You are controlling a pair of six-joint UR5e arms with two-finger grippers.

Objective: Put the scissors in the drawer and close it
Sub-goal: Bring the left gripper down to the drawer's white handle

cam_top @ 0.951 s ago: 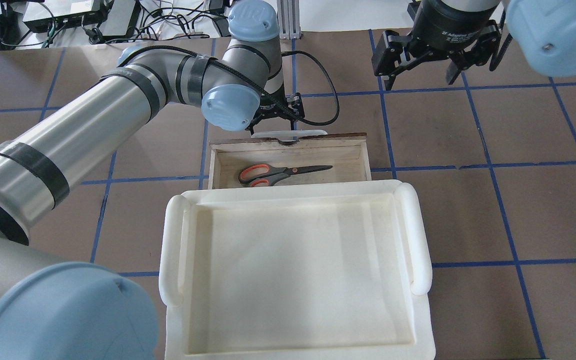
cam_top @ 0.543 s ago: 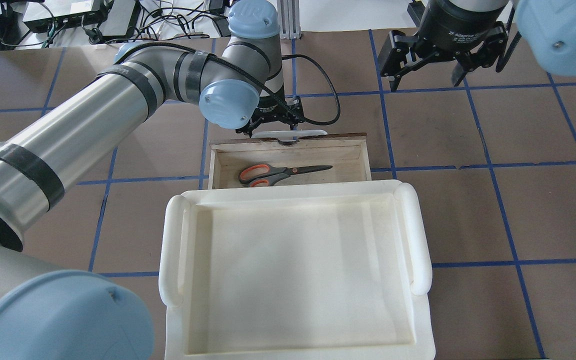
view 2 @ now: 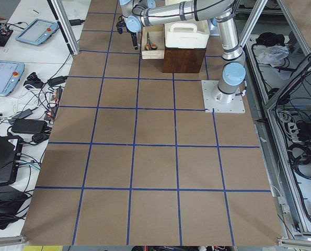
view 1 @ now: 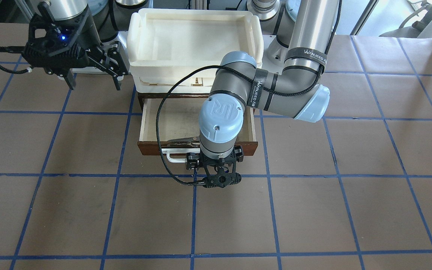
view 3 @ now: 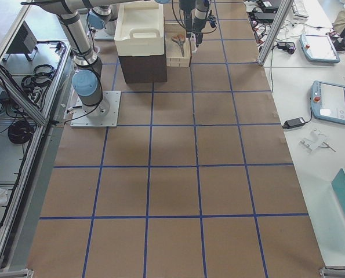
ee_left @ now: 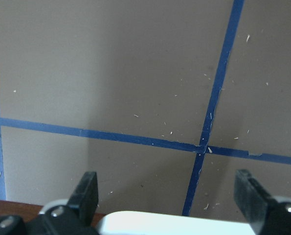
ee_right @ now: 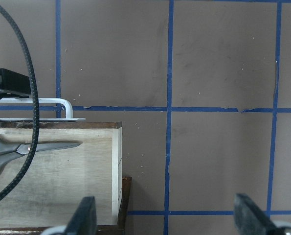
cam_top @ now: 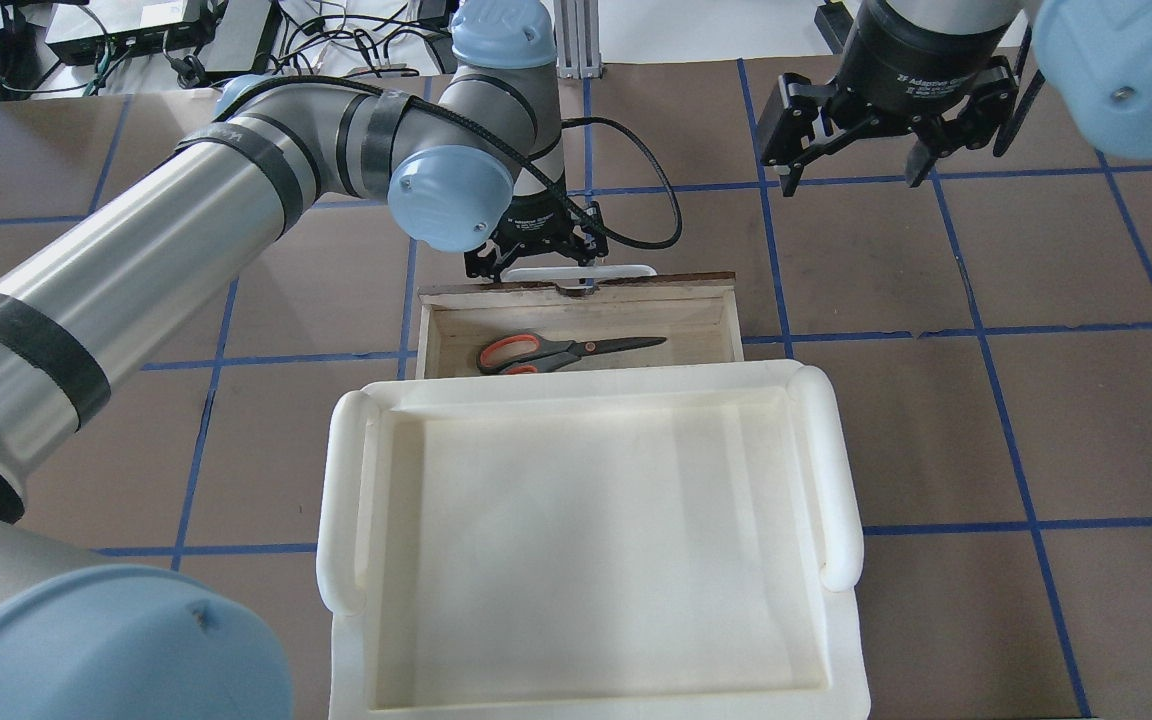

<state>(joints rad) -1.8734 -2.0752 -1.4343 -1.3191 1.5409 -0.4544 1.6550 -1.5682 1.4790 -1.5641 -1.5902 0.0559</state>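
Scissors in open drawer; L gripper jaws apart at handle; R gripper jaws apart, off aside.

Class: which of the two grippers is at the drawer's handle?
The left gripper: it sits open at the white bar handle of the drawer. The right gripper hangs open over the table, away from it.

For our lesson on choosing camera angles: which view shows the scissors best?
Overhead exterior: the scissors lie nearly whole, handles and blades, in the open drawer. Right wrist cuts off the handles; front-facing hides most behind the left arm; both side views show them tiny; left wrist shows none.
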